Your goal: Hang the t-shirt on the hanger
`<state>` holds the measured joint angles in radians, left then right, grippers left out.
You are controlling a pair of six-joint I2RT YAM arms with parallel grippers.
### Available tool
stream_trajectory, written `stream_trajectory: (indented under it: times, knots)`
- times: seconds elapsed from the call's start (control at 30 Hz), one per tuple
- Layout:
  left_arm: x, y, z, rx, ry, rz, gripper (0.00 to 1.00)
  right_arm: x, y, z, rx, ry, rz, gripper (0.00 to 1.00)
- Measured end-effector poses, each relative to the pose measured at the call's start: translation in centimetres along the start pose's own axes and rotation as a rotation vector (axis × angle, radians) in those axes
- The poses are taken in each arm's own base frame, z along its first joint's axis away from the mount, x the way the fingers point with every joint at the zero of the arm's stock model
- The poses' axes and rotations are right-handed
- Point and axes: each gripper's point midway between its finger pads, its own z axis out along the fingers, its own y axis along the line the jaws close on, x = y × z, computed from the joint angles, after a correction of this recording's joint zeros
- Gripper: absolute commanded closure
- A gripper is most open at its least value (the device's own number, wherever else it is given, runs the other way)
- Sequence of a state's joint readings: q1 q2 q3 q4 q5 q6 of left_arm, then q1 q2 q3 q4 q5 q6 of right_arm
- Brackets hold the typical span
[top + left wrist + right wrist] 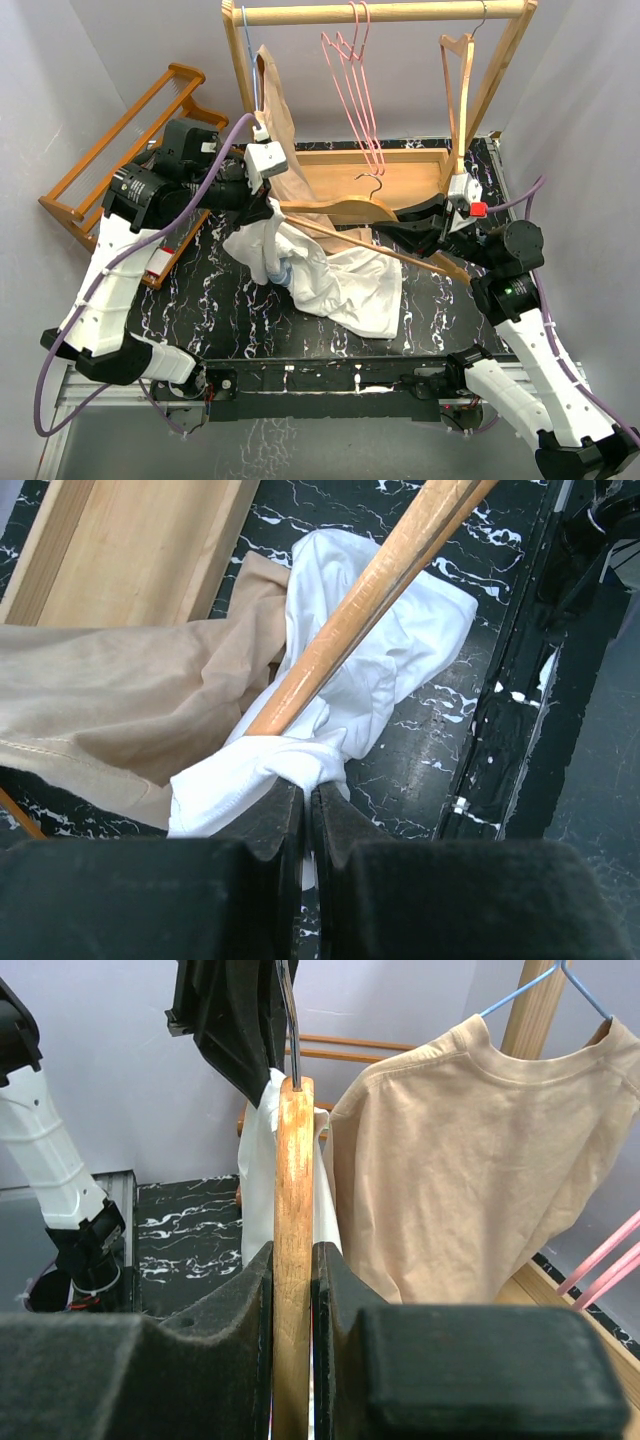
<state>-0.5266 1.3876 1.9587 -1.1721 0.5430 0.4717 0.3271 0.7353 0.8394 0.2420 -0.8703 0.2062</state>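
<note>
The clothes rack (380, 12) stands at the far end of the black table (440, 310). Just in front of the rack, the left gripper (307, 795) is pinched tight on a fold of the white t-shirt (340, 280). It holds that part of the shirt up. The rest of the shirt droops down and lies in a crumpled heap on the table in front of the rack. A little bit of blue shows on the cloth below the gripper.

The right gripper (292, 1255) is in front of the rack too, over toward the rack's right side. Its two fingers are squeezed on the wooden hanger (330, 210), one finger on each flat side. The hanger's hook shows on the side toward the rack. Its long bottom bar runs across the top of the shirt. One end of the hanger goes into the bunched cloth right by the left gripper.

Some pink hangers (355, 90) hang near the middle of the rack's top bar. To the left of them, a beige shirt (280, 130) hangs on a blue wire hanger (560, 975). Its lower part comes down just beside the white t-shirt. A second wooden hanger (458, 90) hangs at the right end of the bar.
</note>
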Motion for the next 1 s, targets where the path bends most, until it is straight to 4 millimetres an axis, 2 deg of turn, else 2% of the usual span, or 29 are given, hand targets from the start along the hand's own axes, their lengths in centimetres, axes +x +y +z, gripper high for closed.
stream_trajectory:
  times: [0.2, 0.47, 0.7, 1.0]
  knots:
    - [-0.9, 0.5, -0.1, -0.010, -0.010, 0.024, 1.00, -0.4, 0.3, 0.1, -0.023, -0.015, 0.006, 0.92]
    - [-2.9, 2.2, -0.8, -0.069, -0.026, 0.085, 1.00, -0.9, 1.0, 0.2, -0.066, -0.026, -0.013, 0.92]
    - [-3.4, 2.9, -0.8, -0.092, -0.029, 0.100, 1.00, -1.8, 0.9, 1.0, -0.111, -0.032, -0.016, 0.92]
    - [-2.6, 2.8, 1.1, -0.034, -0.014, 0.078, 1.00, 0.4, -0.7, 2.7, -0.165, 0.021, 0.075, 0.92]
